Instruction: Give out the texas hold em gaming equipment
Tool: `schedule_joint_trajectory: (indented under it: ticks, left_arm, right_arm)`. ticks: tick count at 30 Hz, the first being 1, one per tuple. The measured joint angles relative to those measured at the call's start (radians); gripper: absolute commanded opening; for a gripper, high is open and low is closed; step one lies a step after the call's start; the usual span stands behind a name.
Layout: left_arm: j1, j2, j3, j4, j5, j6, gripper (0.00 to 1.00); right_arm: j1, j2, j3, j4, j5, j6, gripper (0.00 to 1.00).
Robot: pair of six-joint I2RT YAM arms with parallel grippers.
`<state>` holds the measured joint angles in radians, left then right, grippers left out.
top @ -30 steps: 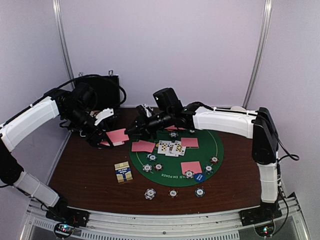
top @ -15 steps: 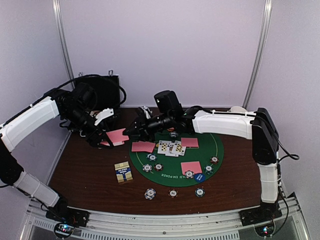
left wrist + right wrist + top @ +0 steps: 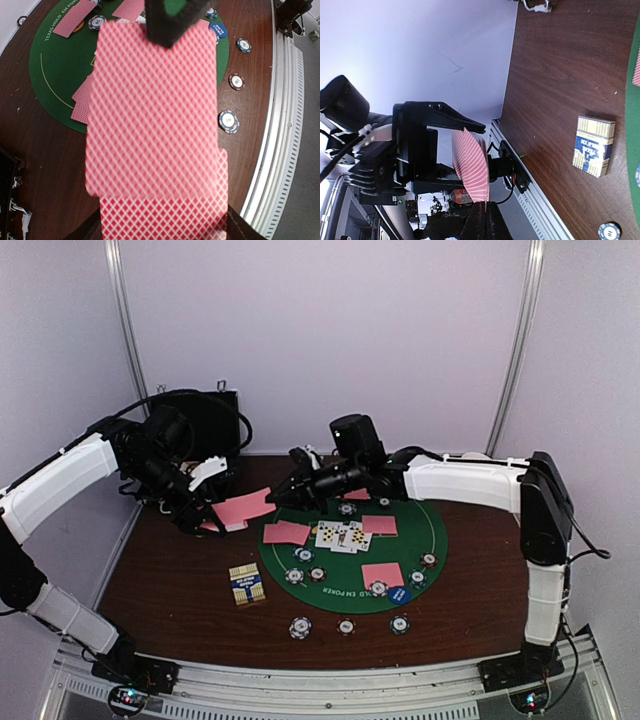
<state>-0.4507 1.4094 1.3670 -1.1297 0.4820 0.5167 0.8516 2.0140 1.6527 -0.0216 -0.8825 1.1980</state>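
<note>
Wooden table (image 3: 170,590), left pincer (image 3: 218,520) gripping deck (image 3: 165,220), right pincer (image 3: 278,497) pinching top card (image 3: 155,110), grip clear wrist-side

The bench (image 3: 170,570) is dark brown wood grain with a low sheen, flecked with a few pale specks. The round green mat (image 3: 415,520) on it looks like matt felt. The pink-backed cards (image 3: 155,110) are smooth coated paper, printed in a fine cross-hatch. The poker chips (image 3: 300,627) look like hard plastic. The arm shells (image 3: 55,488) are glossy white plastic, and the front rail (image 3: 330,690) is ribbed bare metal.
</note>
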Motion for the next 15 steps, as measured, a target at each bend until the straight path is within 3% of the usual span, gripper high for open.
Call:
schedule_joint_trajectory:
  ticks: [15]
  left_arm:
    - [0.0,0.0,0.0,-0.001,-0.015,0.0,0.0]
  right_arm:
    - [-0.36,-0.281,-0.362,-0.108,0.011,-0.172,0.0]
